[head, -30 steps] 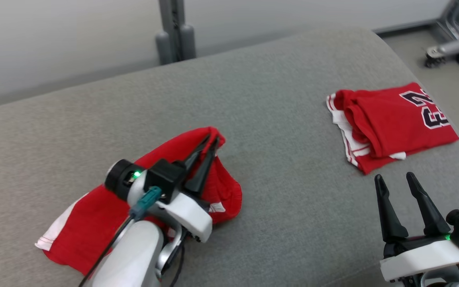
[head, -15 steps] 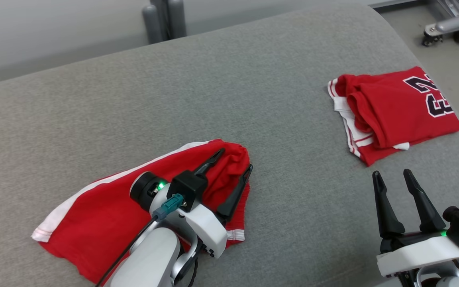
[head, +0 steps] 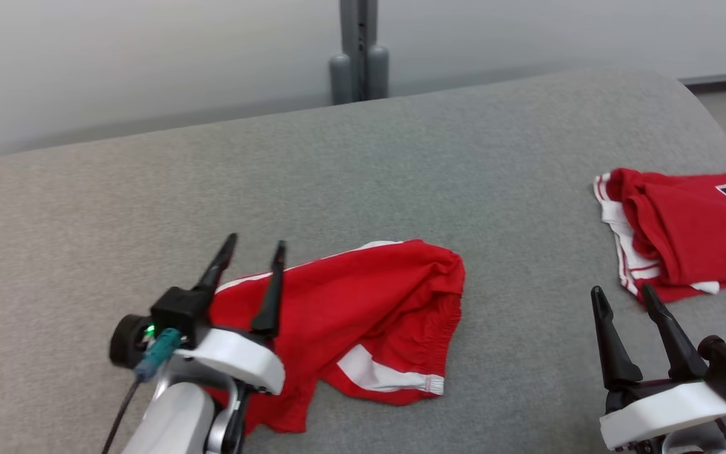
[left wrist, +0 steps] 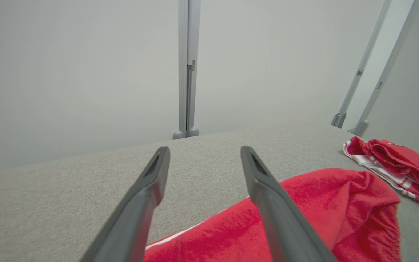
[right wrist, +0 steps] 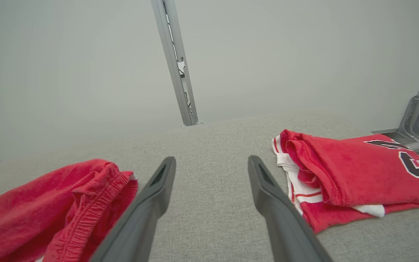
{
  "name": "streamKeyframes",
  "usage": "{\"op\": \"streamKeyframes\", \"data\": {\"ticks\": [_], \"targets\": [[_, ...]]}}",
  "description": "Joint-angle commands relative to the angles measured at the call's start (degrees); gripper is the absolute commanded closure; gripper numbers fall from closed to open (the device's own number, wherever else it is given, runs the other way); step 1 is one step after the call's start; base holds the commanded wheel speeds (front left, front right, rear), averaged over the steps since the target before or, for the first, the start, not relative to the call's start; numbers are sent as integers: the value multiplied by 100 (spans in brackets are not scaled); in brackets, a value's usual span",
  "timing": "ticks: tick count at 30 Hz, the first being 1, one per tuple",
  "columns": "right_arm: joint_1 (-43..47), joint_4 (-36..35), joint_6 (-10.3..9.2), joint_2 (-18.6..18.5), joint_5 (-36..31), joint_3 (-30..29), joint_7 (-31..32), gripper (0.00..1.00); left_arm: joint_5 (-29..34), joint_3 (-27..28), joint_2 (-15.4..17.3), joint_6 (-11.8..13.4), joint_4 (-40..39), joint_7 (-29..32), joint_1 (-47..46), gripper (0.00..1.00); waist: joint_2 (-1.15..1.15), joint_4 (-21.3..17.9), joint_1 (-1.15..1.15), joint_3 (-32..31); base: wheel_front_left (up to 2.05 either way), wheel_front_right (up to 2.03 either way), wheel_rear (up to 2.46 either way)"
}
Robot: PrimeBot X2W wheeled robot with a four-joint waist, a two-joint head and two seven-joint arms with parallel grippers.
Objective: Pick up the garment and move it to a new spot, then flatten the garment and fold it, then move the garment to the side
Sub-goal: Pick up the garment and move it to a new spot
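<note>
Grey table (head: 401, 157): wide gap between shorts (head: 369, 302) and folded jersey (head: 691, 227) | left hand (head: 256, 240) spread (at shorts' edge) | right hand (head: 621, 290) spread

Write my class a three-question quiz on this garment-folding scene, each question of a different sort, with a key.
1. True or false: the left claw is shut on the red shorts.
2. Which garment shows dark numerals? A) the folded jersey B) the shorts C) both
3. Fill in: the jersey lies nearer the ____ claw.
Key: 1 false, its jaws stand open; 2 A; 3 right claw.
</note>
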Motion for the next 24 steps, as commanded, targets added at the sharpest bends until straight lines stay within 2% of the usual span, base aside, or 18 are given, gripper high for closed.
{"op": "streamKeyframes", "data": {"ticks": [1, 12, 24], "targets": [[60, -31, 1, -25, -21, -15, 30, 0, -75, 147, 60, 93, -61, -44, 140, 0, 0, 249, 0, -212, 0, 0, 0], [337, -66, 1, -25, -78, -54, 219, 0, -344, 1038, 549, 440, -561, -135, 1121, 0, 0, 675, 0, -721, 0, 0, 0], [565, -94, 1, -25, -123, -34, 347, 0, -284, 1066, 905, 503, -1304, 23, 2012, 0, 0, 780, 0, -958, 0, 0, 0]]}}
